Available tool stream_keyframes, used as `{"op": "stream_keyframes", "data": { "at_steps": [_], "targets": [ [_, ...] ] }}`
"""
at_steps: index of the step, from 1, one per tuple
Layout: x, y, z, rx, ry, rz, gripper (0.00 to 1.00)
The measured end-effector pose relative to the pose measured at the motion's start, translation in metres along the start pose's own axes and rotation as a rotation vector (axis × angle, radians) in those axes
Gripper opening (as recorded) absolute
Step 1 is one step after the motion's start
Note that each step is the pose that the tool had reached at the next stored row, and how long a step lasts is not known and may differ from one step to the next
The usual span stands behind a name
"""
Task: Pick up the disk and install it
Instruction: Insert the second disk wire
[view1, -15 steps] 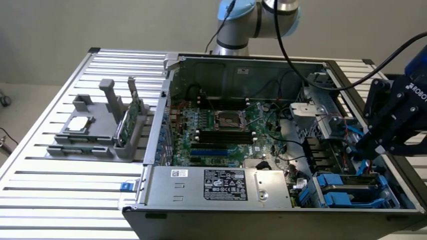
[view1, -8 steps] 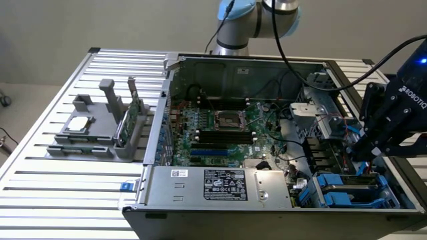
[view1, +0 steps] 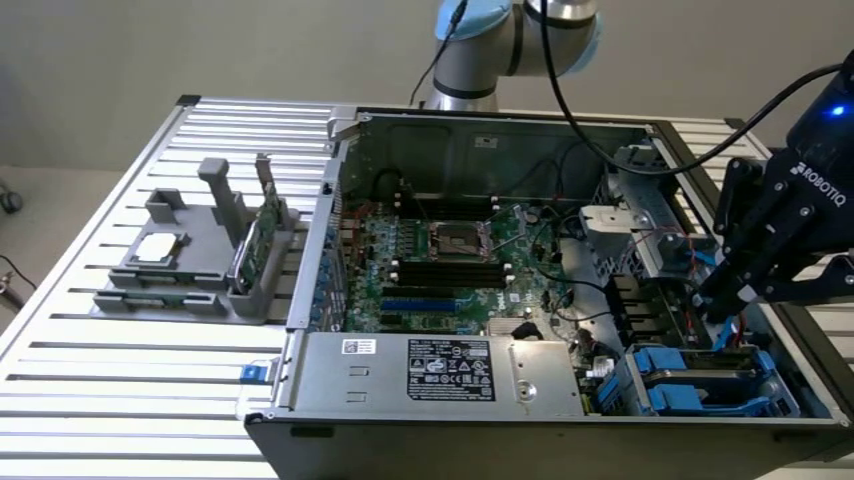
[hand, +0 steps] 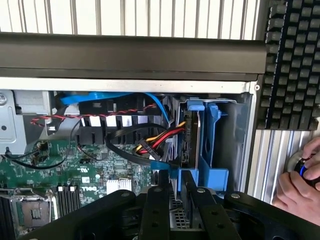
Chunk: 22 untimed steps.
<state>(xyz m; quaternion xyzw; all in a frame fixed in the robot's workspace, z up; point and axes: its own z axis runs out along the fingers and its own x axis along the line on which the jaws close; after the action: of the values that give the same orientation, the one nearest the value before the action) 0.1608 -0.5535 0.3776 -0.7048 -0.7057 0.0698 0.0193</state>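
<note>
At the computer case's drive-bay corner, the disk is seen edge-on, just beyond the gripper's fingers.

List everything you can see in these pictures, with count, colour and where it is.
computer case: one, grey, open on the slatted table.
motherboard: one, green, inside the case.
disk: one, blue carrier, upright in the drive bay.
grey fixture: one, on the table at the exterior view's left, holding a small silver chip and a green card.
keyboard: one, black, beside the case.
person's hand: one, on the table.
gripper: one, black, over the drive bay.
</note>
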Motion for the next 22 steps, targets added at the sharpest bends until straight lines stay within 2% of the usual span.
{"op": "stream_keyframes", "data": {
  "at_steps": [2,6,8,12,22],
  "targets": [
    [0.0,-0.0001,0.0002,0.0,-0.0023,0.0,0.25],
    [0.0002,-0.0001,0.0025,-0.0007,-0.0152,0.002,0.25],
    [0.0005,0.0002,0.0047,-0.0019,-0.0193,0.003,0.25],
    [0.0032,0.0005,0.0071,-0.0036,-0.0237,0.003,0.25],
    [0.0047,0.0008,0.0094,-0.0053,-0.0295,0.004,0.25]
  ]
}}
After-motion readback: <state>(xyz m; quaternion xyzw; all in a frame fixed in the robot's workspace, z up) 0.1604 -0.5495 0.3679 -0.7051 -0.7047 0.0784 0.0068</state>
